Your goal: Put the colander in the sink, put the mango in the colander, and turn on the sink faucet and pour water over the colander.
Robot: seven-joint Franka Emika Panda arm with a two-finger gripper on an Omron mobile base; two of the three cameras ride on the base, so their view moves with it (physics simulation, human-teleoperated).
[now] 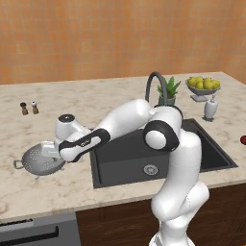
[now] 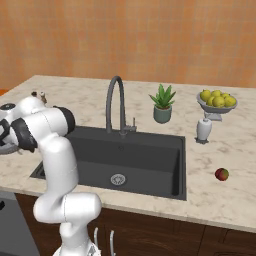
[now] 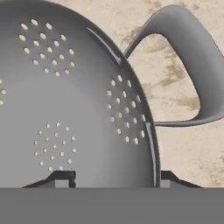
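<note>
At the left of the left base view, the colander (image 1: pixel 39 159) sits on the tabletop (image 1: pixel 57 187) beside the sink (image 1: pixel 120 166). The gripper (image 3: pixel 114 178) is down at it, jaws straddling its rim, one inside, one outside; whether they pinch it cannot be told. The mango (image 2: pixel 222 174) lies at the right of the right base view.

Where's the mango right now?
The mango lies on the counter right of the sink, in front of the white dispenser, seen in the right base view.
</note>
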